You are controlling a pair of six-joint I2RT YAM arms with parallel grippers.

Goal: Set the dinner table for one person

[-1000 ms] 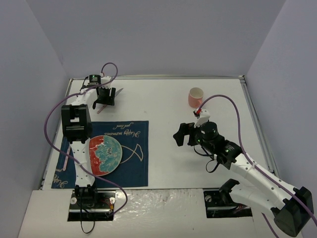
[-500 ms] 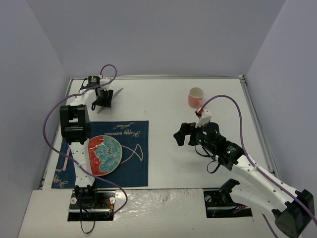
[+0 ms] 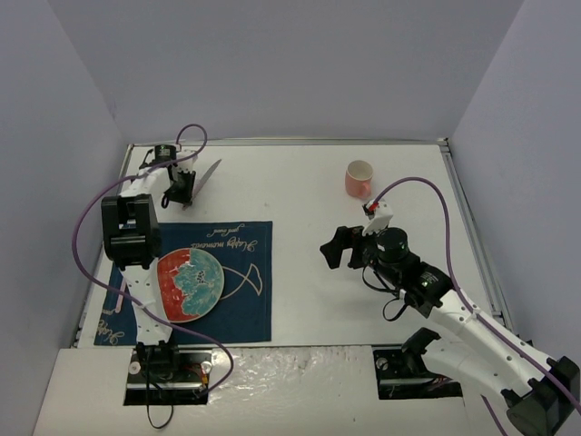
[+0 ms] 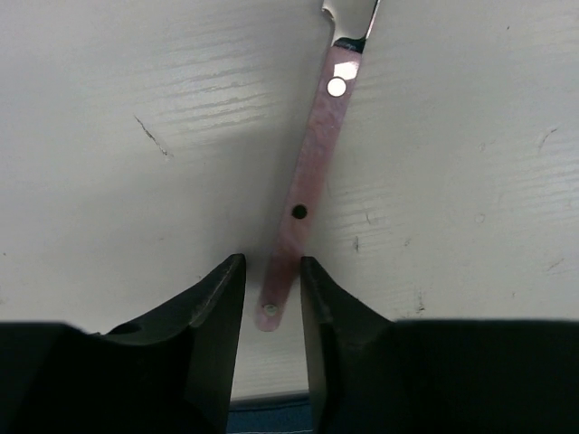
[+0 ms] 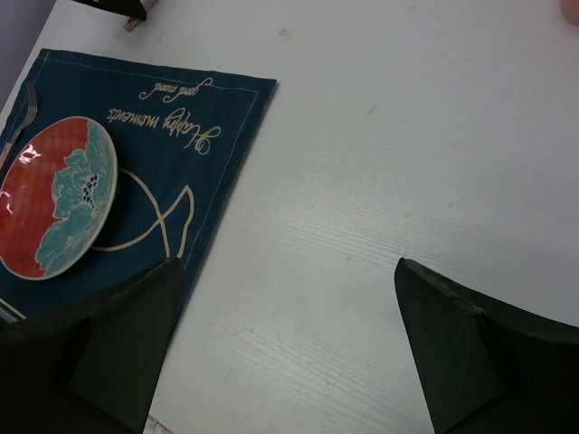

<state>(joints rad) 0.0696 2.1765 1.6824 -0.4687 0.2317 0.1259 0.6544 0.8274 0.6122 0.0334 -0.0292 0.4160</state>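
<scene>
Mat (image 3: pixel 238 272) read "Happy moments, good mood". My left jaws open around knife (image 4: pixel 308 181) handle; right jaws apart over bare desk (image 3: pixel 300 182).

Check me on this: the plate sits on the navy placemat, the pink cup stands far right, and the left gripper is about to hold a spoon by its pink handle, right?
Not a spoon. The top external view shows a flat pointed blade, so the left gripper is about to hold a knife by its pink handle. The plate does sit on the navy placemat, and the pink cup stands far right.

You have bare table (image 3: pixel 300 191) right of the placemat (image 3: pixel 238 272); only the cup (image 3: pixel 359 178) stands there, far right. The plate (image 3: pixel 186 283) sits near the placemat's middle.
</scene>
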